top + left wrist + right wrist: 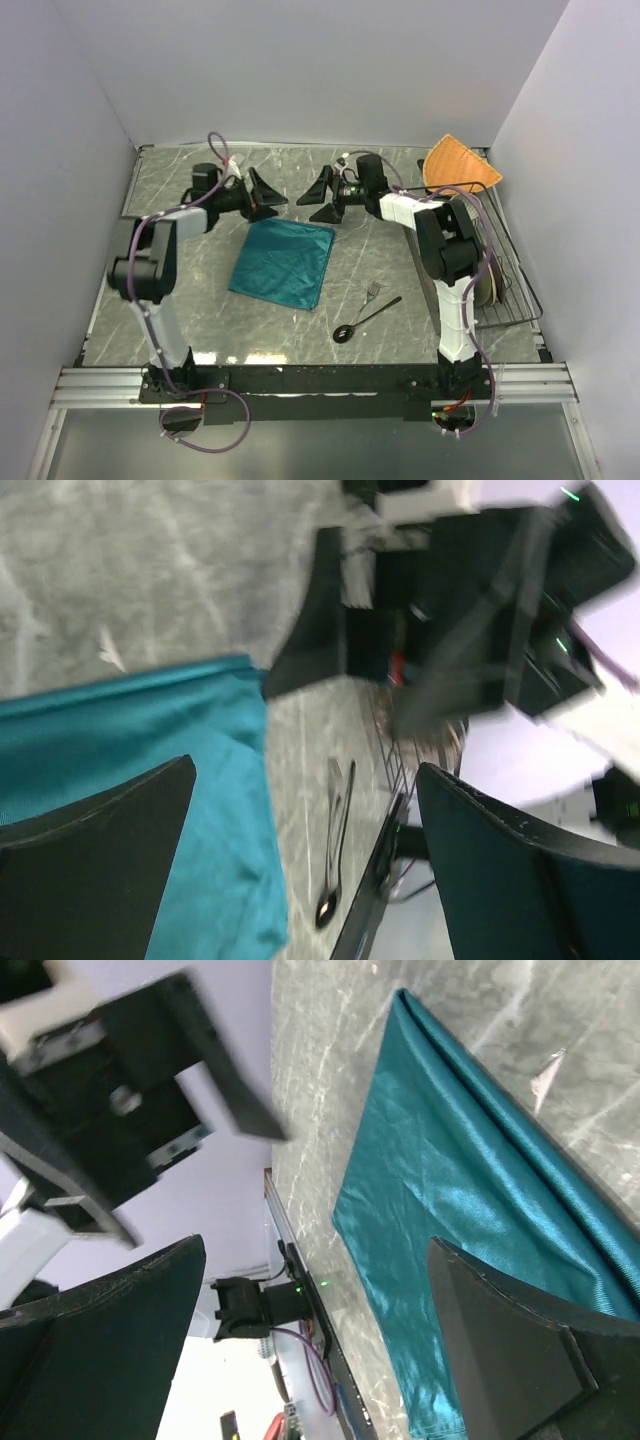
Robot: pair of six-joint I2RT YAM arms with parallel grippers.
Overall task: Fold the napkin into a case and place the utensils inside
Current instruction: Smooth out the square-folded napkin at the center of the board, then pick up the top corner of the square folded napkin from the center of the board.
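Left claw [267,199] and right claw [326,198] both hang released, jaws spread wide and grasping nothing, facing each other over the far part of the counter [180,290]. Just nearer than them the teal napkin [283,262] lies flat. To its right the silver fork [372,292] rests just beside the dark spoon [365,320], both outside the cloth

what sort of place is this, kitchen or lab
Most likely a robot lab test cell: plain white walls box in a marble-look table, the left arm and right arm are bolted to a rail at its near edge, and a napkin, fork and spoon lie staged.
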